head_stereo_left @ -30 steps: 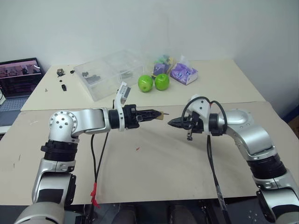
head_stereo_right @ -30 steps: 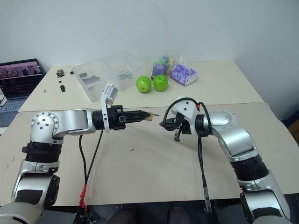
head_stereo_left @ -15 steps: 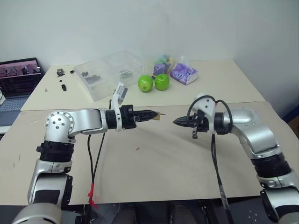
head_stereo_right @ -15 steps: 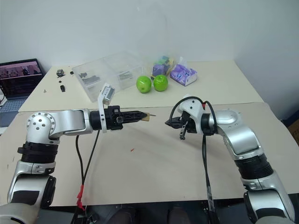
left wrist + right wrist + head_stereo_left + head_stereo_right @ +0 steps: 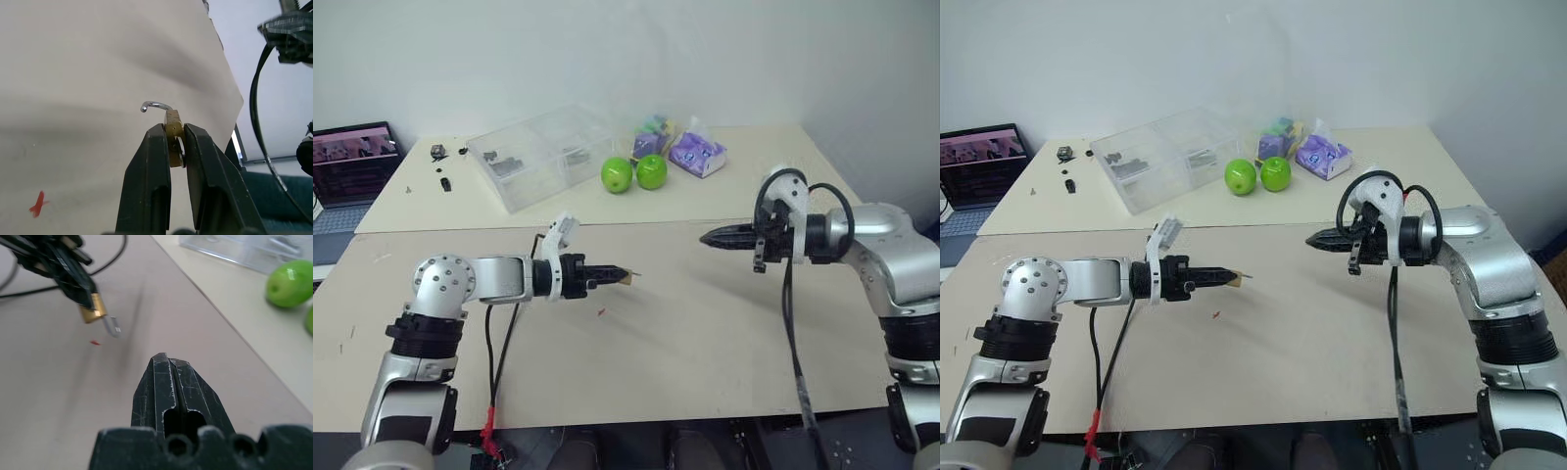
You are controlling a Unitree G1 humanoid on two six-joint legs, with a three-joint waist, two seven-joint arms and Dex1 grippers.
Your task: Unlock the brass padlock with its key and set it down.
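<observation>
Step in hand: judged from the frames, the unlocking is complete and the set-down remains. The padlock [image 5: 173, 131] is clamped by its brass body between the fingers [image 5: 149, 181] of the left claw [image 5: 618, 277], held in the air above the tabletop [image 5: 685, 333], not touching it. In the left wrist view the shackle [image 5: 155, 105] is swung out, with its free hooked end clear of the body, so the lock reads as open.

The right claw [image 5: 709, 238] is fully closed with its fingers pressed together (no key can be made out between them). It hangs well apart from the padlock, tip pointed back toward it.

Next move: hold the padlock above the tabletop until the right claw takes it, then part the left claw's fingers. The grip is narrow and sits on a small, smooth metal body, so the handover should be slow. The bare tabletop near the red speck [image 5: 601, 313] looks a suitable spot for the later set-down.

Orientation: the padlock's long axis runs in line with the left claw, roughly level and pointing toward the right arm. The body is toward the claw, the shackle leads outward, and its free end curls to one side. The apples [image 5: 634, 173] and clear box [image 5: 544, 152] lie far back, clear of the work.
</observation>
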